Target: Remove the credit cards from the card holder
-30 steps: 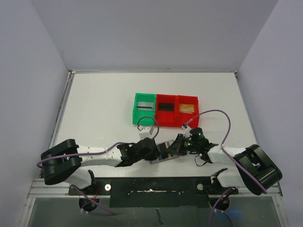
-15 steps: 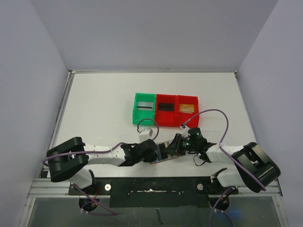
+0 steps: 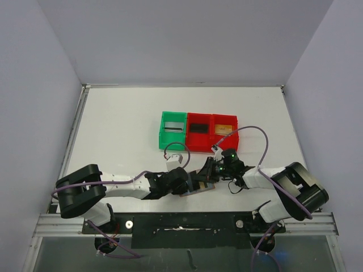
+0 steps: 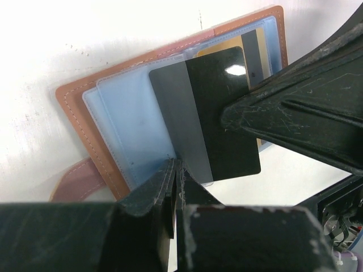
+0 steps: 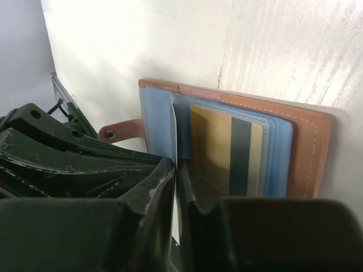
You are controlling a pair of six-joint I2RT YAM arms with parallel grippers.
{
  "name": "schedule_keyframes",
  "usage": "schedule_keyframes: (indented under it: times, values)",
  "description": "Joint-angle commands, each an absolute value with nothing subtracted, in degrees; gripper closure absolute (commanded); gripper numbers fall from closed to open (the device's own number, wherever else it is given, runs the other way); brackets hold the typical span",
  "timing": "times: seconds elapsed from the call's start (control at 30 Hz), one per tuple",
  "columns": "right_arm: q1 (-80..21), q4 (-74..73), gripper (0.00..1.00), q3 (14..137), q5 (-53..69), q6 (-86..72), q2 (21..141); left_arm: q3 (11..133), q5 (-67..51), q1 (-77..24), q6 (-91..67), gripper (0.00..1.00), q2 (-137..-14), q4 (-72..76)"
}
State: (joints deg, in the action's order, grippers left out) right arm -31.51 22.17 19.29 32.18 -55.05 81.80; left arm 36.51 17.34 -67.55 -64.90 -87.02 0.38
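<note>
The card holder (image 4: 74,122) lies open between both arms, tan leather with blue clear sleeves (image 5: 156,122). A black card (image 4: 221,113) sticks halfway out of one sleeve. My right gripper (image 5: 177,170) is shut on that card, which shows edge-on between its jaws; its fingers (image 4: 295,107) cover the card's outer edge. My left gripper (image 4: 177,170) is shut on the rim of a sleeve of the card holder (image 3: 199,185). A gold card (image 5: 215,147) with a dark stripe sits in a sleeve behind.
A green bin (image 3: 172,129) and two red bins (image 3: 199,131) (image 3: 224,131) stand in a row just beyond the grippers, each holding a small card. The holder's snap tab (image 5: 116,133) points toward the left arm. Purple cables loop over both wrists.
The left gripper has shut on the holder's sleeve. The right gripper has opened slightly, and now pinches the black card, and has shifted a little left and away.
</note>
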Motion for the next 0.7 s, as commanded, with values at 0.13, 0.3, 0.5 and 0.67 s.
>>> schedule_keyframes:
  times: [0.13, 0.3, 0.5, 0.67]
  values:
    - [-31.99, 17.59, 1.00, 20.72, 31.79, -49.92, 77.74, 35.17, 19.34, -67.41, -64.51, 1.00, -86.36, -4.75]
    - [-31.95, 6.35, 1.00, 22.58, 25.61, -44.92, 71.42, 35.20, 19.36, -67.30, -64.47, 1.00, -86.05, -4.38]
    - [-31.95, 2.48, 1.00, 23.83, 22.56, -41.55, 64.35, 33.54, 16.57, -66.88, -62.77, 1.00, -81.69, 0.03]
    - [-31.85, 1.14, 1.00, 25.74, 15.20, -37.07, 55.93, 32.96, 12.47, -64.52, -58.40, 0.98, -75.76, 0.20]
